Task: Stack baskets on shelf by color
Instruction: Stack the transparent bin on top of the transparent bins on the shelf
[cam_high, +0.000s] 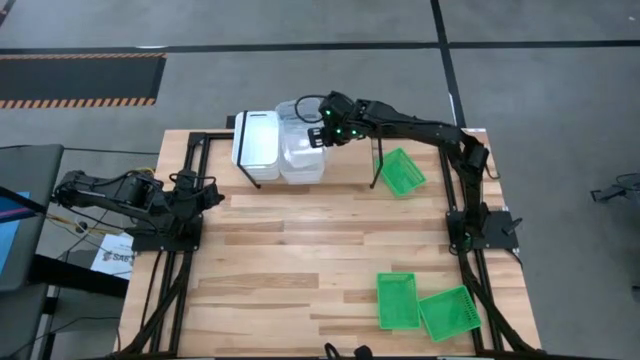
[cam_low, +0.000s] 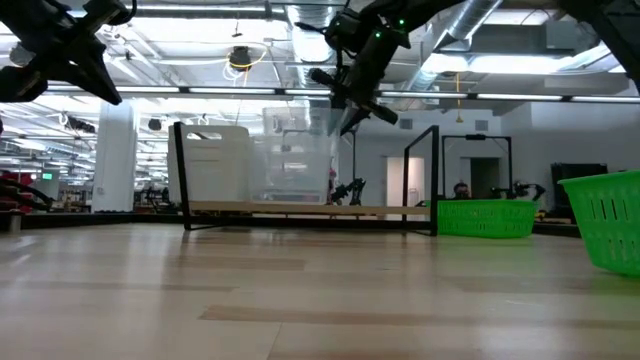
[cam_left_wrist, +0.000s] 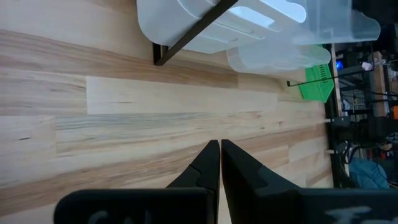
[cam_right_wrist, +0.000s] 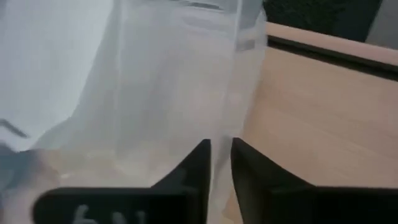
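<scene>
The left pincer (cam_high: 212, 192) waited at 9 o'clock, fingers pressed together. At 12 o'clock on the low black-legged wooden shelf (cam_high: 378, 150), the opaque white plastic baskets (cam_high: 256, 146) stood stacked, done. Beside them the right pincer (cam_high: 318, 133) pinched the wall of the clear plastic basket stack (cam_high: 300, 158). Three green mesh baskets remained on the bench (cam_high: 300, 260): one (cam_high: 403, 172) by the shelf, two (cam_high: 398, 300) at 5 o'clock.

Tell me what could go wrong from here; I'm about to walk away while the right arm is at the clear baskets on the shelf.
1. The right gripper is shut on the rim of the clear baskets; pulling away unopened could drag the stack off the shelf.
2. The clear stack stands right beside the white baskets, so a sideways nudge could shove them.
3. One green basket lies tilted by the shelf's end, perhaps hard to grip squarely.
</scene>
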